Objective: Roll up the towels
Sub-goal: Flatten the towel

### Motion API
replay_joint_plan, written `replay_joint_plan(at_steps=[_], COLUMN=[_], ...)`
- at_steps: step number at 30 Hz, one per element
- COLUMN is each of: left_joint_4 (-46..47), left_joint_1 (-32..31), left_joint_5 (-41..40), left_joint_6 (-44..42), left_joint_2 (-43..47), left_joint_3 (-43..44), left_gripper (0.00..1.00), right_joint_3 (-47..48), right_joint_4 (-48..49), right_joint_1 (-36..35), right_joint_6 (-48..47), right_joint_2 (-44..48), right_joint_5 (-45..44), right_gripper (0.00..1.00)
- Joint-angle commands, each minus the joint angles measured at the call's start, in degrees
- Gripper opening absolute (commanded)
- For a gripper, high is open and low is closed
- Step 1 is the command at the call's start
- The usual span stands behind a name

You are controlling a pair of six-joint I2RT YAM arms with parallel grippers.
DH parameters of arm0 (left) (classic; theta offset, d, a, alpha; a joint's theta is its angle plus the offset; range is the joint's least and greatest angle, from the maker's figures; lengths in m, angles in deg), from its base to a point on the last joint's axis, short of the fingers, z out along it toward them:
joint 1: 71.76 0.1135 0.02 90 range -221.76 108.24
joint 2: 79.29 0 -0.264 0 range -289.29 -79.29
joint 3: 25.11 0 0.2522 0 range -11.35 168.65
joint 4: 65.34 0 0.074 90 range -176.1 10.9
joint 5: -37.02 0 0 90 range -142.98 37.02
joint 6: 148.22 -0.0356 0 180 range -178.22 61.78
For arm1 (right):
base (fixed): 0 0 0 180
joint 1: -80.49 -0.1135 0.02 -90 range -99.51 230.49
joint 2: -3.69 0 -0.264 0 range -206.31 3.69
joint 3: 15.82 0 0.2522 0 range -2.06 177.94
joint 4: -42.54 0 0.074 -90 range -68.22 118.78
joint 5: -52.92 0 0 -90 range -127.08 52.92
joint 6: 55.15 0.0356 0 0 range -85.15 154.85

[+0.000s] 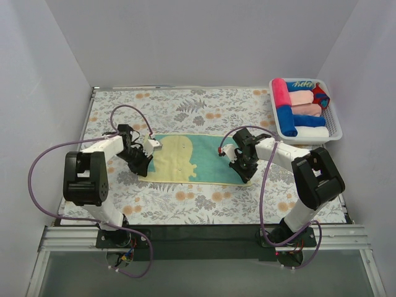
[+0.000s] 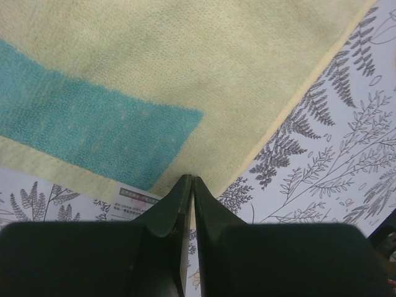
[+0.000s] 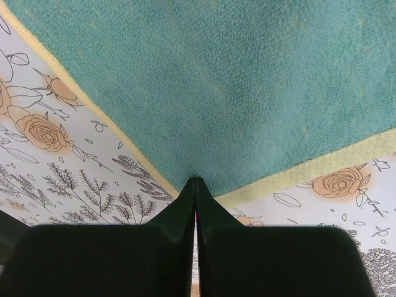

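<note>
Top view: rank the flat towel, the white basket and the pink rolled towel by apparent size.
1. flat towel
2. white basket, somewhat smaller, though farther from the camera
3. pink rolled towel, clearly smallest

The whole table (image 1: 185, 204) is viewed from a fixed camera set high behind the arm bases, tilted down and forward, far enough back that the basket (image 1: 312, 138) at the far right is included. The left wrist view is taken from just behind the left gripper (image 2: 189, 185), along its fingers and very close to the surface. The right wrist view is set likewise behind the right gripper (image 3: 196, 185). The flat towel (image 1: 185, 158) is shared by all three views: its yellow left end is seen in the left wrist view and its teal right end in the right.
</note>
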Motion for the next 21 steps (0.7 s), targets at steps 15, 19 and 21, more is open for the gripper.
replay_joint_plan(at_steps=[15, 19, 21], left_joint_4=[0.0, -1.9, -2.0], left_joint_1=[8.3, 8.1, 7.9], left_joint_5=[-15.7, -12.6, -12.3], left_joint_6=[-9.7, -10.1, -10.5], left_joint_2=[3.3, 3.1, 3.5], left_joint_3=[-7.6, -7.4, -8.2], left_gripper=[0.03, 0.03, 0.03], right_joint_3=[-4.8, -4.6, -5.5], right_joint_4=[3.2, 1.2, 0.2], right_joint_1=[1.9, 0.7, -0.8], right_joint_6=[-4.7, -5.4, -5.5], right_joint_2=[-3.4, -2.8, -2.1], right_joint_5=[-6.5, -2.6, -1.0], right_gripper=[0.01, 0.01, 0.01])
